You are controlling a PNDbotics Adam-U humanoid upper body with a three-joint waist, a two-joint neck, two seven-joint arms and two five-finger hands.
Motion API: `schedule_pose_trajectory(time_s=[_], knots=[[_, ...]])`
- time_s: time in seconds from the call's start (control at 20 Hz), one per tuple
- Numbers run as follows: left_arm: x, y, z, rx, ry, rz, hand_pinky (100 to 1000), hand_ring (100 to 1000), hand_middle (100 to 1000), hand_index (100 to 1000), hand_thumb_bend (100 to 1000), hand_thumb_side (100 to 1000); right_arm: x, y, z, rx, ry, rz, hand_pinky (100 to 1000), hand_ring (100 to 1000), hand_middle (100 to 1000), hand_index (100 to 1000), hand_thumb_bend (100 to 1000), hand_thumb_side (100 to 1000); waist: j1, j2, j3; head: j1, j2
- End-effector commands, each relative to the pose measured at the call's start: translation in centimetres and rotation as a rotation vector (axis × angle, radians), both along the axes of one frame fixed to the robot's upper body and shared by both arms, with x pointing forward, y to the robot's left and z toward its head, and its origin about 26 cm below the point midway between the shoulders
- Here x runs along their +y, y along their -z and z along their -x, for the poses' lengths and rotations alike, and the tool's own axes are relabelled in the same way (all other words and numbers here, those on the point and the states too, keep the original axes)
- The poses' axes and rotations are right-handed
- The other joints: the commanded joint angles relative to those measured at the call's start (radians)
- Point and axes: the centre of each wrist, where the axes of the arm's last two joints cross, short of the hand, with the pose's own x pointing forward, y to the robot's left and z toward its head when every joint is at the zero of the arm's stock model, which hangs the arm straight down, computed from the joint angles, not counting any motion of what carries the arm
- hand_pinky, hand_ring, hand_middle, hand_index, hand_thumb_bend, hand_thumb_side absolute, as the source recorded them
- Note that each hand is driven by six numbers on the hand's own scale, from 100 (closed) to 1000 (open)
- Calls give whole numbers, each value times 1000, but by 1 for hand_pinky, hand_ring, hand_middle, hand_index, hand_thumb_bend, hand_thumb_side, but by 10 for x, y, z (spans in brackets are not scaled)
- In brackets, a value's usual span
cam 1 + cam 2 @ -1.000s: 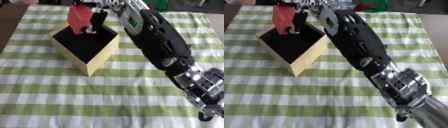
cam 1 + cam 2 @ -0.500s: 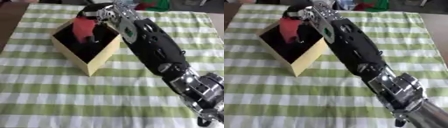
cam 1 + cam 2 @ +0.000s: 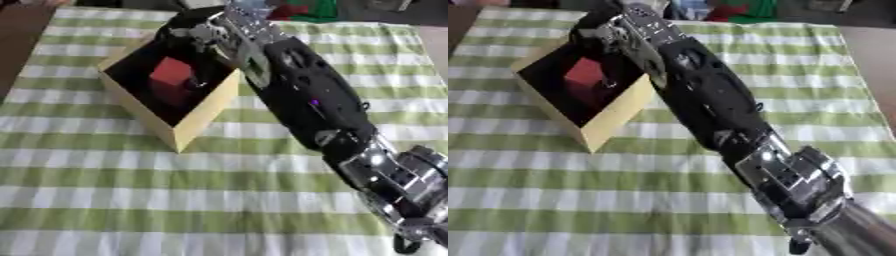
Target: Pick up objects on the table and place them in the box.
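A tan cardboard box (image 3: 203, 118) with a dark inside stands on the green-and-white checked cloth at the upper left. A red block (image 3: 171, 75) lies inside it, tilted, towards the box's middle. My right arm reaches in from the lower right. My right hand (image 3: 203, 36) hangs over the box's far right rim, fingers pointing down into the box, open. The block sits below the hand and apart from the palm. One dark fingertip shows close to the block's right side. My left hand shows in neither view.
Beyond the cloth's far edge lie green and red things (image 3: 302, 10). Bare brown table (image 3: 17, 35) shows at the upper left. The checked cloth (image 3: 131, 200) spreads flat in front of the box and to my arm's left.
The red block, held above the box a second ago, has come down into the box and now lies apart from my right hand, which dropped slightly towards the rim.
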Motion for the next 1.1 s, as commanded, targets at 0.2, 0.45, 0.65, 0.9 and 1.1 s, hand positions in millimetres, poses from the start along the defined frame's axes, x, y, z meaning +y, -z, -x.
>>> schedule_pose_trajectory(time_s=[0.2,0.45,0.65,0.9,1.1], knots=[[0,-6,2,-18,5,-8,1000,493,502,742,100,154,0,-23,5,-68,-9,-14,970,955,845,984,430,100,9,-20,-1,1,-6],[0,-5,2,-17,4,-8,1000,493,502,741,100,154,-2,-30,8,-81,-22,-40,964,944,830,977,396,100,11,-21,-3,3,-7],[3,-4,3,-13,-10,-7,1000,494,502,741,100,153,-27,-65,18,-191,-58,-120,949,933,825,956,301,100,15,-32,-19,16,3],[5,-3,4,-13,-25,-8,1000,495,504,742,100,151,-62,-87,34,-265,-59,-173,929,915,826,958,221,100,19,-40,-43,36,14],[7,-3,4,-15,-36,-9,1000,495,504,743,100,150,-95,-94,48,-328,-55,-206,927,914,824,953,173,100,24,-41,-53,49,21]])
